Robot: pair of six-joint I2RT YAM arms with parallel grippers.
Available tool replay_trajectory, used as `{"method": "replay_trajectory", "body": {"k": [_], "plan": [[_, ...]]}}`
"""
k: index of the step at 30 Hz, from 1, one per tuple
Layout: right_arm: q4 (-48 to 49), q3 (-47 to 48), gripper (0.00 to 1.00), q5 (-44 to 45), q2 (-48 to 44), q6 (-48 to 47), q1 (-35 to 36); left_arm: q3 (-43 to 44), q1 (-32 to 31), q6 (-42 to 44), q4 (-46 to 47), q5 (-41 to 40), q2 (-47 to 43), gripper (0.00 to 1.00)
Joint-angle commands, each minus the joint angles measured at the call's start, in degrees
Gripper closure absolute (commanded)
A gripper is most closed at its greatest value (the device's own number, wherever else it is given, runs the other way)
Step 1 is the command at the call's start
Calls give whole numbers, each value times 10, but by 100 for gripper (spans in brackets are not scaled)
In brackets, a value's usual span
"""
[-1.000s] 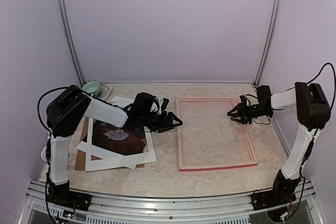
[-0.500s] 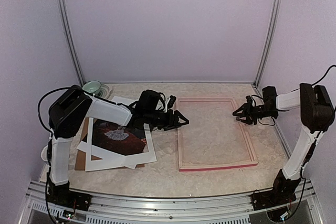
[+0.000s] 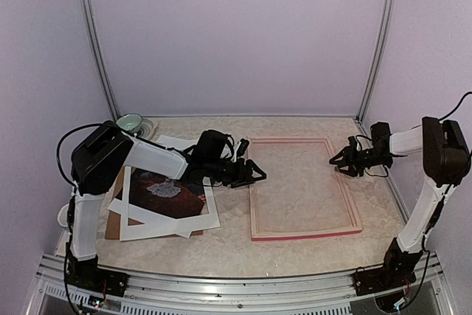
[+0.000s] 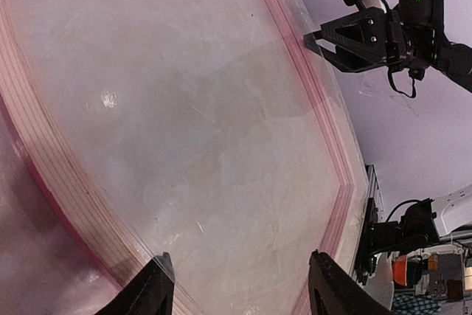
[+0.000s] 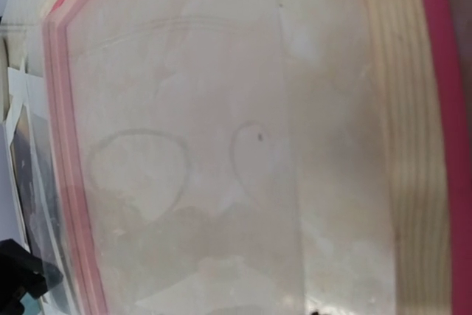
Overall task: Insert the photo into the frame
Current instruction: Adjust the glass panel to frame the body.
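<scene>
Pincer, left (image 3: pixel 247 174): fingers (image 4: pixel 158 293) spread wide with nothing between them. I'm hovering low just over the frame's left rail, near its far end.
Pincer, right (image 3: pixel 339 161): jaws parted and empty as far as I can judge from above. My own wrist view doesn't show the tips. I'm just above the right rail, close to the far corner.
Frame (image 3: pixel 306 234): flat on the table (image 3: pixel 221 252), pale wood face up with pink along the edges. The opening is covered by a clear sheet, with only speckled tabletop showing through.
Photo (image 3: pixel 173 198): well to the left of the frame, in the paper pile. It's dark and reddish, with the white mat (image 3: pixel 166 223) lying across its edges and the brown backing board (image 3: pixel 112 223) underneath.
Step in hand: I'd say I'm at the frame only, one pincer on each side and neither gripping. The photo isn't picked up yet, so the task is at an early stage.
Next move: my left arm needs to swing to the pile and find a photo edge clear of the mat. A thin flat sheet needs a low, shallow pinch. Then I carry it over the left rail and lay it square inside.
</scene>
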Motion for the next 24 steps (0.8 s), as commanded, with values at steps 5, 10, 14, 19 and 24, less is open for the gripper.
{"method": "replay_trajectory", "body": {"k": [5,10,14,19,24], "plan": [[-2,-21,57,13,-19,-11,-6,-13,-3,1,0,-2,14,36],[19,-30,57,4,-18,-1,-7,-13,0,1,6,-6,15,34],[63,-51,59,-21,-31,17,-7,-24,0,2,18,-4,9,36],[90,-71,62,-41,-40,22,-6,-30,0,6,25,-5,4,40],[101,-77,67,-49,-47,25,-7,-31,-1,9,31,-4,2,45]]}}
